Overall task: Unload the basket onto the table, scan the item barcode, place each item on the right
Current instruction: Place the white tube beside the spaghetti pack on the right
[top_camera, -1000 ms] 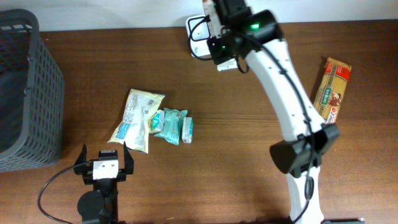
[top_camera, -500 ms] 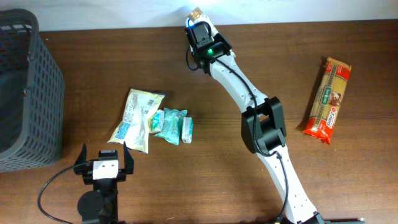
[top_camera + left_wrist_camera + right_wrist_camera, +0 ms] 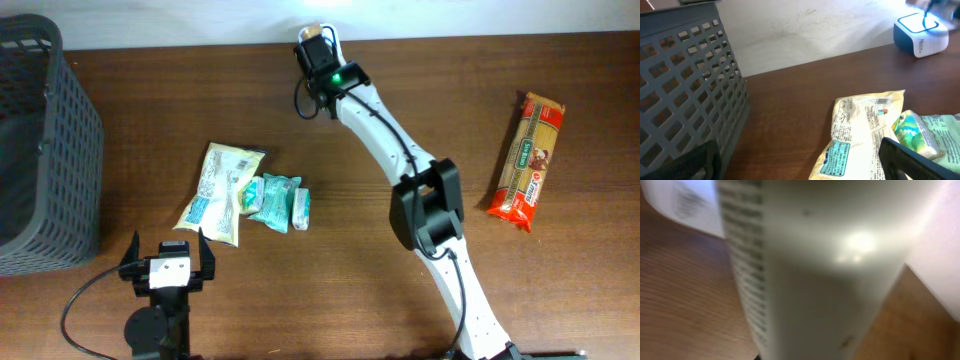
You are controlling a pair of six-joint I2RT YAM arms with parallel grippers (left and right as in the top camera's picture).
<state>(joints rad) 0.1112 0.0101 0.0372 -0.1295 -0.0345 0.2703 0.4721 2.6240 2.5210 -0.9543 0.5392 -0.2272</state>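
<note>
My right gripper [image 3: 317, 45] reaches to the table's far edge and is shut on the item [image 3: 815, 280], a pale pack that fills the right wrist view, blurred, with rows of print down its left side. The white scanner [image 3: 919, 36] stands at the far edge, right under that gripper, and its labelled face [image 3: 685, 205] shows at upper left in the right wrist view. The right fingers are hidden behind the item. My left gripper [image 3: 168, 258] rests open near the front edge, its dark fingers [image 3: 907, 160] apart with nothing between them.
A cream packet [image 3: 220, 188], a teal packet [image 3: 274, 200] and a small white pack [image 3: 301, 208] lie together left of centre. A pasta package [image 3: 528, 160] lies at the right. A grey mesh basket [image 3: 40, 150] stands at the left edge.
The right arm has come down, lowering the item over the scanner at the far edge. The left arm has not moved.
</note>
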